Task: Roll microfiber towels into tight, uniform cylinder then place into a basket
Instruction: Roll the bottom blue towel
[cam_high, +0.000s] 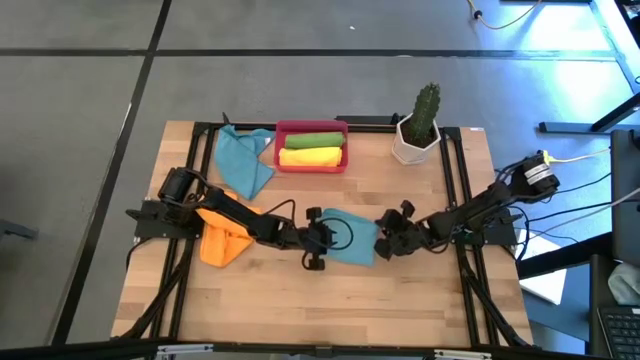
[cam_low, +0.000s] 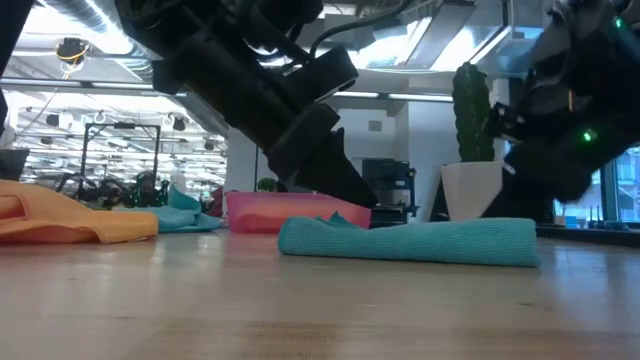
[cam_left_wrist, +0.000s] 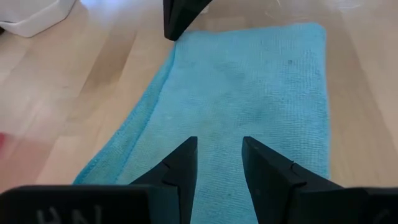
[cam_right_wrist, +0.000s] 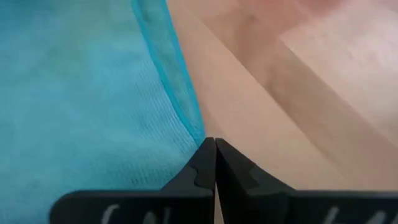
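Teal towel (cam_high: 352, 242) lies folded flat at the middle of the table (cam_high: 400, 300), between my two grippers. From the low view it sits as a low, long pad on the wood, one end slightly lumpy.

My left gripper (cam_left_wrist: 219, 163) is at the towel's left end, fingers parted to a narrow gap and poised over the cloth; nothing is caught between them. Whether the tips touch the fabric I cannot tell.

My right gripper (cam_right_wrist: 215, 149) is at the towel's right end, fingers pressed fully together, tips right at the towel's corner where the hem meets the bare wood. No cloth shows between the fingers. Its tip also appears in the left wrist view, at the far edge of the towel.

Further out: orange towel (cam_high: 222, 240) lies crumpled under my left arm, near the table's left side. A second teal towel (cam_high: 243, 160) lies loose toward the back left, just beside the basket (cam_high: 312, 129). The red basket sits at the back centre and holds two rolled towels side by side, green roll (cam_high: 314, 140) behind, yellow roll (cam_high: 310, 156) in front. A cactus in a white pot (cam_high: 417, 135) stands to the basket's right, well apart from the work.
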